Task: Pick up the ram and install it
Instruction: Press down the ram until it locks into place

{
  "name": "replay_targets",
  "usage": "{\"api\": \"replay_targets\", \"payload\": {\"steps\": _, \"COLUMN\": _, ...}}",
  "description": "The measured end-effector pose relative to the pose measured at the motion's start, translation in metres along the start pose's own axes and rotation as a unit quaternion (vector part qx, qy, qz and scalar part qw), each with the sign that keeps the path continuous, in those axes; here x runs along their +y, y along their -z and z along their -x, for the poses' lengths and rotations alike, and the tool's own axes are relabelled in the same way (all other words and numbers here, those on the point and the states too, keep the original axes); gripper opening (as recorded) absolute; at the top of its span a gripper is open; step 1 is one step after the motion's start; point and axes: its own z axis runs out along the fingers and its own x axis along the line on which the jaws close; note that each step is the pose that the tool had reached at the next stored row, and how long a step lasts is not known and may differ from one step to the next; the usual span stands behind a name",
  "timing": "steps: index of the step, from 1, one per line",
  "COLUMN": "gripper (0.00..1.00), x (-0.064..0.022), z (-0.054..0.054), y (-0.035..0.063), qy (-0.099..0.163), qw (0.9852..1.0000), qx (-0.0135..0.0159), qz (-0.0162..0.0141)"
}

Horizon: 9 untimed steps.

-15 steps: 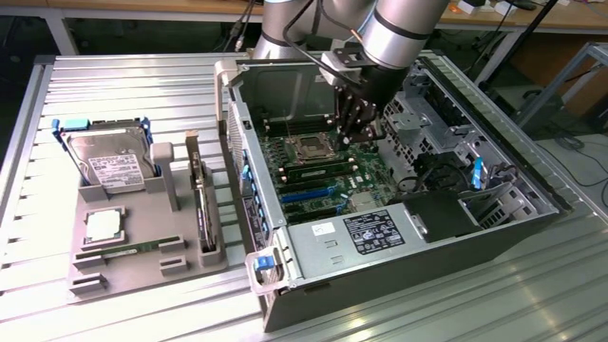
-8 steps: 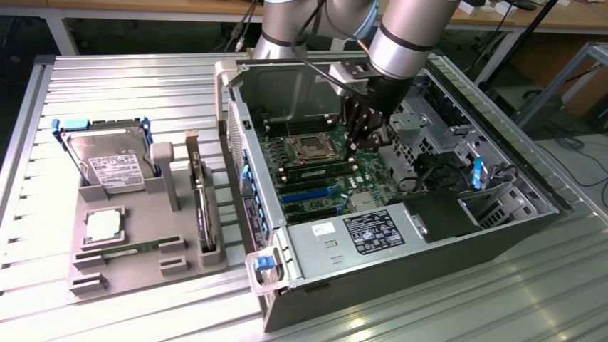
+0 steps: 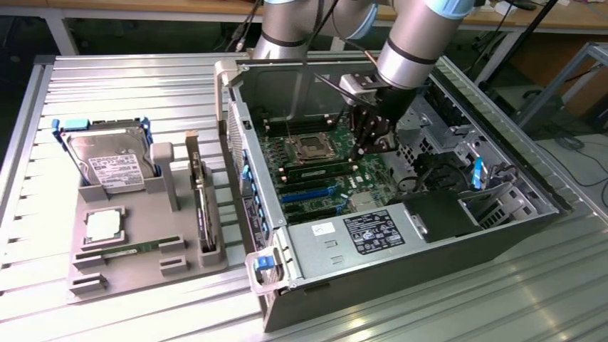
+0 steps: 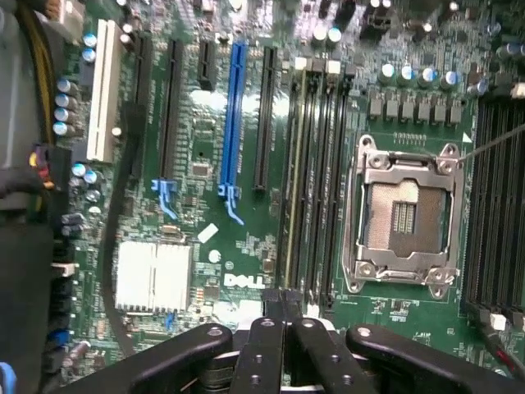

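Exterior view: one ram (image 3: 318,169) stood in a slot mid-frame beside the socket (image 3: 309,148), with the gripper (image 3: 365,149) at its right end. A second ram (image 3: 119,249) lay on the tray (image 3: 142,274), lower left. Full seating was unclear.

Wrist view: at bottom centre, the gripper (image 4: 275,324) looked drawn together. The ram (image 4: 293,180) ran edge-on above it, and any contact was hidden.

Silver-grey tubular arm (image 3: 416,39) with pale-blue joint caps; black tool (image 4: 275,310) with screw-studded linkage bars.
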Motion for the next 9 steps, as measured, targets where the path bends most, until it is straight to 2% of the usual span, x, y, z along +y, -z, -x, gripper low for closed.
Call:
{"api": "replay_targets", "payload": {"steps": 4, "gripper": 0.1, "x": -0.0007, "z": 0.002, "y": -0.0079, "qy": 0.0, "qw": 1.0, "qx": 0.0003, "qz": 0.0}}
{"api": "replay_targets", "payload": {"steps": 7, "gripper": 0.1, "x": -0.0012, "z": 0.002, "y": -0.0168, "qy": -0.001, "qw": 1.0, "qx": 0.0029, "qz": 0.0004}}
{"api": "replay_targets", "payload": {"steps": 8, "gripper": 0.1, "x": -0.0012, "z": 0.002, "y": -0.0173, "qy": -0.001, "qw": 1.0, "qx": 0.003, "qz": 0.0003}}
{"api": "replay_targets", "payload": {"steps": 9, "gripper": 0.1, "x": -0.0007, "z": 0.003, "y": -0.0137, "qy": -0.001, "qw": 1.0, "qx": 0.0017, "qz": -0.0001}}
